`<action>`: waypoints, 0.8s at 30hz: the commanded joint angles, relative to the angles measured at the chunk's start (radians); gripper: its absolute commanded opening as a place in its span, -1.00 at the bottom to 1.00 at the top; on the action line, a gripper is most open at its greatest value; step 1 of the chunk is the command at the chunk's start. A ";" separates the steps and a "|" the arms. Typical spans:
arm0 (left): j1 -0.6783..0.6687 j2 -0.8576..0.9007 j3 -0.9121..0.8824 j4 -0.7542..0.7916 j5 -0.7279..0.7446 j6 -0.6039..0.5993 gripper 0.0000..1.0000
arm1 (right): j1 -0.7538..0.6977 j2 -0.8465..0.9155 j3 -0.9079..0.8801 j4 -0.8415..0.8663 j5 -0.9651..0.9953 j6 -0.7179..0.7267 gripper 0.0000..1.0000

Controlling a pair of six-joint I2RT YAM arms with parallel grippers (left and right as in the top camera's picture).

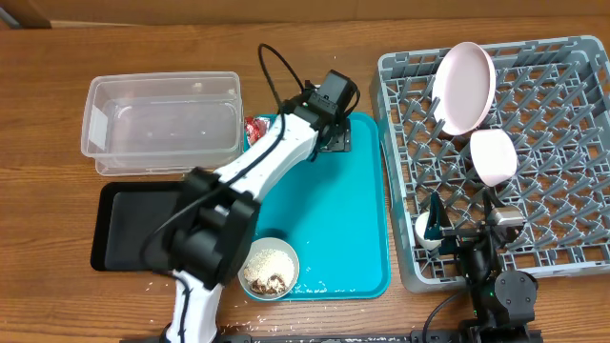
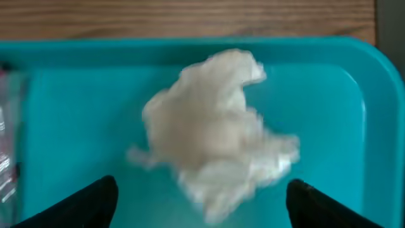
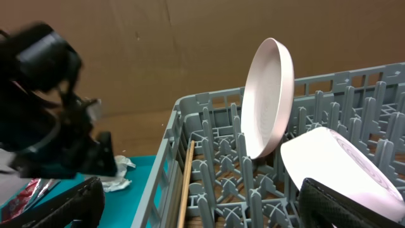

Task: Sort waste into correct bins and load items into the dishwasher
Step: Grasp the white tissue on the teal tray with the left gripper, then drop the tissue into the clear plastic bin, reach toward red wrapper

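The crumpled white tissue wad [image 2: 218,145] lies on the teal tray [image 2: 316,95]. My left gripper [image 2: 199,202] is open, its jaws on either side of the wad, just short of it; overhead it [image 1: 334,133] hovers at the tray's far end. The red wrapper [image 1: 255,129] lies beside it. The pink plate [image 1: 465,86] and small pink bowl [image 1: 494,157] stand in the grey dish rack [image 1: 572,238]. The chopsticks [image 3: 188,183] lie along the rack's left wall. My right gripper [image 3: 202,209] is open and empty over the rack's near left corner. The cream-white bowl [image 1: 270,268] holds rice and brown bits.
The clear tub [image 1: 162,124] stands at the back left, with the black tray [image 1: 133,224] in front of it. Loose grains [image 1: 152,281] lie on the table by the black tray. The left arm stretches across the teal tray [image 1: 353,238].
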 commanded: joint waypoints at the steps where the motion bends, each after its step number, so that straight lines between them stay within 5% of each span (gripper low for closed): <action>1: 0.000 0.096 0.007 0.068 0.001 0.049 0.68 | -0.004 -0.010 -0.010 0.006 -0.002 -0.003 1.00; 4: 0.000 0.101 0.008 0.076 0.011 0.054 0.30 | -0.004 -0.010 -0.010 0.006 -0.002 -0.003 1.00; 8: 0.008 0.064 0.065 0.013 0.011 0.068 -0.85 | -0.004 -0.010 -0.010 0.006 -0.002 -0.003 1.00; 9: 0.013 0.050 0.085 -0.019 0.010 0.066 -0.92 | -0.004 -0.010 -0.010 0.006 -0.002 -0.003 1.00; 18: 0.142 -0.250 0.186 -0.444 -0.086 -0.099 -0.92 | -0.004 -0.010 -0.010 0.006 -0.002 -0.003 1.00; 23: 0.256 -0.307 0.185 -0.570 -0.212 -0.121 -0.92 | -0.004 -0.010 -0.010 0.006 -0.002 -0.003 1.00; 24: 0.274 -0.300 0.183 -0.568 -0.219 -0.120 -0.79 | -0.004 -0.010 -0.010 0.006 -0.002 -0.003 1.00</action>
